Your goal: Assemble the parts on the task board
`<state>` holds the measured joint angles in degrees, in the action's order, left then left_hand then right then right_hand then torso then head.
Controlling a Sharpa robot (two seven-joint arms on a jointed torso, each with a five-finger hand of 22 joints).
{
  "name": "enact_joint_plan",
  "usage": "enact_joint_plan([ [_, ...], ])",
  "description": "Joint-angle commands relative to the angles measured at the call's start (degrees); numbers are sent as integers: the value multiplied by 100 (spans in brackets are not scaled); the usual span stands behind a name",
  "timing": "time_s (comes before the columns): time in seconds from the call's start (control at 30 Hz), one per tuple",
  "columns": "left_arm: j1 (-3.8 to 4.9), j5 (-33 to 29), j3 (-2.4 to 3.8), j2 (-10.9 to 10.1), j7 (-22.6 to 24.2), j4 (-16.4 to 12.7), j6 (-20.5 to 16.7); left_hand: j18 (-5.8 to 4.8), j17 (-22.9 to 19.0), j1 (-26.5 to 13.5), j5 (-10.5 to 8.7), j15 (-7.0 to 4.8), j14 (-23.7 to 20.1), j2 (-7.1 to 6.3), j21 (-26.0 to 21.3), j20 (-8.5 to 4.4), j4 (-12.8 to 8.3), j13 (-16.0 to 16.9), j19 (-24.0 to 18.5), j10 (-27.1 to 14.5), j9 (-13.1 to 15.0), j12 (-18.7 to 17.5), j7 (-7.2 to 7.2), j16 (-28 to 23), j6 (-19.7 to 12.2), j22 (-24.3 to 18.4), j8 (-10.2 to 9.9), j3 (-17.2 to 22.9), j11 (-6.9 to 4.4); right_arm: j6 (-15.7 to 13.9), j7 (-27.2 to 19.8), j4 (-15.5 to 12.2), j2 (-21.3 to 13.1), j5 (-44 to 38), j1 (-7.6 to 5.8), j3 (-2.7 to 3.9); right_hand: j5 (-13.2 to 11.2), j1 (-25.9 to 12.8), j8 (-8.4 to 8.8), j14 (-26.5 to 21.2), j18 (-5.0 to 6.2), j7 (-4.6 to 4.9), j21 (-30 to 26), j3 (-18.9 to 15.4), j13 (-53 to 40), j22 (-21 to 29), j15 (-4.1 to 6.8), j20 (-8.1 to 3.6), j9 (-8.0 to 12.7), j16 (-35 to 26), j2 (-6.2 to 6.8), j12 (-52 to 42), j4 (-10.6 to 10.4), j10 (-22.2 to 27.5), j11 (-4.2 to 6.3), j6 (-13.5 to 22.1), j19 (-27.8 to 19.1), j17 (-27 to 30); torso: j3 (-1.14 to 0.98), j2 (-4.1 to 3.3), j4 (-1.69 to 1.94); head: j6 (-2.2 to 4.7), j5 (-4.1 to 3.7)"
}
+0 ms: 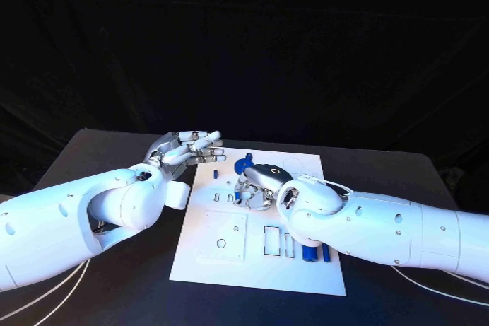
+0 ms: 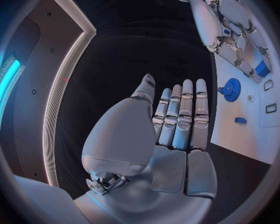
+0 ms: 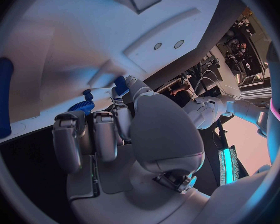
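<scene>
Blue part being pinched over the white board (image 1: 204, 259).
Right robot hand (image 1: 257, 186) is holding a small blue piece (image 3: 120, 84) near the blue gear (image 1: 244, 162), probably for seating; left robot hand (image 1: 191, 149) is waiting part open, empty, at the board's far-left edge.

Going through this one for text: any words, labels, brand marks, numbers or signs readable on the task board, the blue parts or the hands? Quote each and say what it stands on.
None can be read.
Task board: outlines and cut-outs, no lettering.
Blue gear and blue rod: no markings visible.
Left hand and right hand: no brand or number legible.
</scene>
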<state>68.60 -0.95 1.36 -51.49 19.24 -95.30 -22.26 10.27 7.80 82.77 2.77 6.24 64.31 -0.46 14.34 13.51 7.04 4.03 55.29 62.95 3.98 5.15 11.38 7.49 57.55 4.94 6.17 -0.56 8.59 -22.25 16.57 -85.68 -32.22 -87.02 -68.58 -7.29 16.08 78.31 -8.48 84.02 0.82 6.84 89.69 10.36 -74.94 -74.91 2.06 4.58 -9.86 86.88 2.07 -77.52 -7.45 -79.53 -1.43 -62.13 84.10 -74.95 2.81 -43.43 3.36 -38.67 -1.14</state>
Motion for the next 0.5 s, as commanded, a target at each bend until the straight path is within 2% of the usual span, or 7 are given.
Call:
enact_joint_plan([
  [0.03,4,25,3,12,19,-9,116,31,6,54,18,26,22,15,-2,8,-35,-8,43,6,-7,-34,39,-39,-5,-9,-39,-11,23,18,107,12,17,-216,13,-1,39,-26,-16,452,-82,-75,31,-7,-196,-1509,21,-46,-4,2,42,34,-30,-10,-13,-49,590,-854,-1,1,0,-11,6],
  [0.5,4,25,3,1,13,-10,117,31,6,54,18,26,22,15,-2,8,-35,-8,43,6,-7,-34,39,-39,-5,-9,-39,-11,23,162,131,37,26,-235,22,-1,8,-94,11,448,-76,-48,15,-30,-154,-1495,8,-40,6,-7,117,86,-48,32,-33,18,576,-837,2,4,0,-21,5],
])
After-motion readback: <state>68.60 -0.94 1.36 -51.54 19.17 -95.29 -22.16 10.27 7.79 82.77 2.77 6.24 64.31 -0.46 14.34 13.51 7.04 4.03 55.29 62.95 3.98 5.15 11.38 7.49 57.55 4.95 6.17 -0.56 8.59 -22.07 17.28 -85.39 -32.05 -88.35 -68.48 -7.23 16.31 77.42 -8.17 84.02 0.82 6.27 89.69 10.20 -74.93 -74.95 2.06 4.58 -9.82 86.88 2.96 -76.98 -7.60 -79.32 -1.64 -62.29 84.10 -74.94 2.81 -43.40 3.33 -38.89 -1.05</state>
